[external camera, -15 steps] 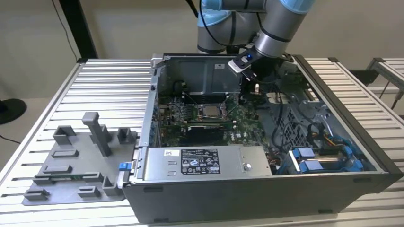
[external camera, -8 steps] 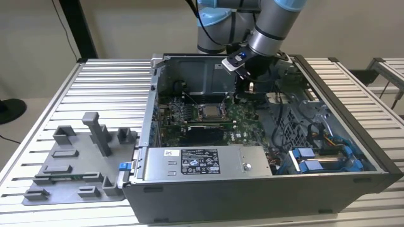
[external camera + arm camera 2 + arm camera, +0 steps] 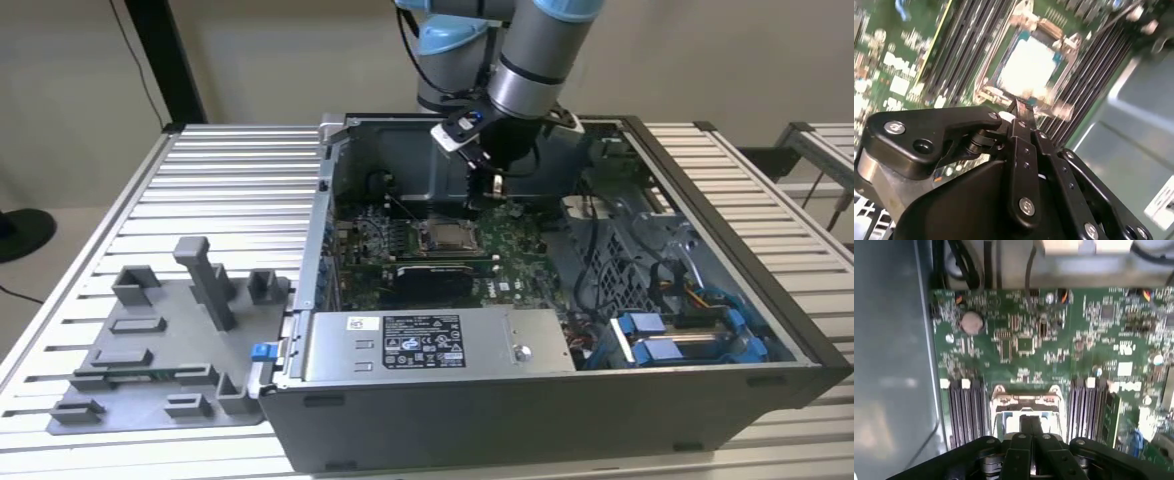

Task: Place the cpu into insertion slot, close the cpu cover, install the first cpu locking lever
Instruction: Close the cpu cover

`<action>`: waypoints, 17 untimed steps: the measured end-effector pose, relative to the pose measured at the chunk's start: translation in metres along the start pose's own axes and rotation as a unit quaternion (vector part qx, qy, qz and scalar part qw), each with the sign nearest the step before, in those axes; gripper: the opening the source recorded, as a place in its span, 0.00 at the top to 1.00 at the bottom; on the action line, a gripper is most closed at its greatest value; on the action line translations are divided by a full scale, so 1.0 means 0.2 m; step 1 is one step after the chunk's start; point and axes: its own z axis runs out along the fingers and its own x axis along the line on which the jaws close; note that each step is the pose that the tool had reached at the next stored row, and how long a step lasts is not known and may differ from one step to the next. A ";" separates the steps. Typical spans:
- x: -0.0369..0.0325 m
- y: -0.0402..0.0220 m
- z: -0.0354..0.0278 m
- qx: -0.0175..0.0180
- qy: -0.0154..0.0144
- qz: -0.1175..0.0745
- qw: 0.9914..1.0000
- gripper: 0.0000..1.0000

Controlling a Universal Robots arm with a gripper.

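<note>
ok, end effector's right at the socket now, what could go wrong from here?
1. The end effector, fingers together, hangs right at the metal rim of the insertion slot. A slip could scrape the silvery face of the cpu seated inside.
2. Memory slots flank the insertion slot closely on both sides, so sideways drift might strike them or the green board around it.

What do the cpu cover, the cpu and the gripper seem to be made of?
The cpu cover: probably bare metal, silvery and glinting. The cpu: a metal-looking face, pale and brightly reflecting. The gripper: matt black links joined by silvery screws; metal or hard plastic, I cannot tell.
</note>
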 end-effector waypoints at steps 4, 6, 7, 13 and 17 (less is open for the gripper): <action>-0.004 -0.085 0.017 -0.001 0.000 0.000 1.000 1.00; -0.006 -0.129 0.026 -0.002 0.000 0.000 1.000 1.00; -0.007 -0.152 0.031 -0.002 0.000 0.000 1.000 1.00; -0.014 -0.280 0.087 -0.012 0.000 -0.001 1.000 1.00; -0.018 -0.350 0.124 -0.028 0.001 -0.001 1.000 1.00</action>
